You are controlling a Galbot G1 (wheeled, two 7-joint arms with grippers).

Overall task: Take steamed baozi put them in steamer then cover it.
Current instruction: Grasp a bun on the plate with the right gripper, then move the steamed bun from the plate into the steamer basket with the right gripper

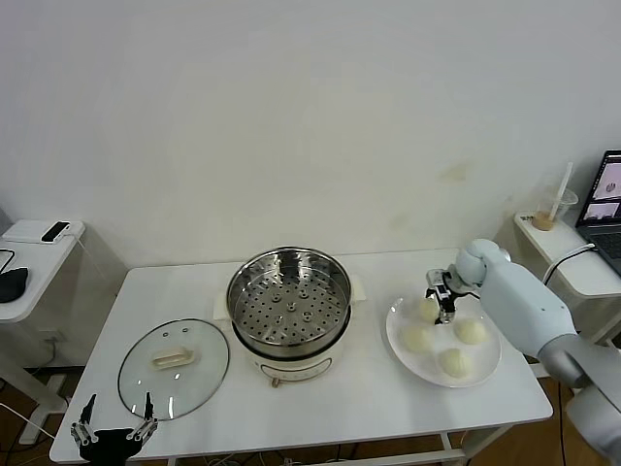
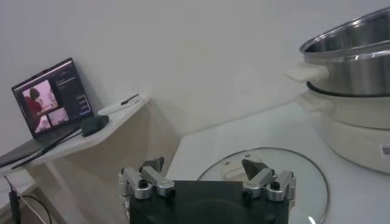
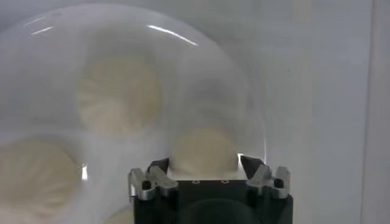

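The right hand [image 1: 439,296] is right of centre in the head view, lowered over the far-left bun on the white plate [image 1: 485,366]. In the right wrist view its fingers [image 3: 159,165] are spread, one on each side of that steamed baozi [image 3: 205,151], straddling it without visibly squeezing it.

Three more buns lie on the same plate: one [image 1: 417,340] at its left, one [image 1: 471,331] at its right and one [image 1: 453,362] at its near edge. All four baozi are on the plate.

The steamer [image 1: 289,296] stands at the centre of the frame on the white surface [image 1: 369,413], uncovered, with its perforated tray bare. The cover [image 1: 174,367] lies flat on the surface at lower left, handle up, just beside the steamer.

The left hand [image 1: 114,424] sits at the lower left corner of the frame, at the near edge of the surface next to the lid, released and holding nothing.

A laptop [image 1: 605,199] stands on a side table at the far right edge.
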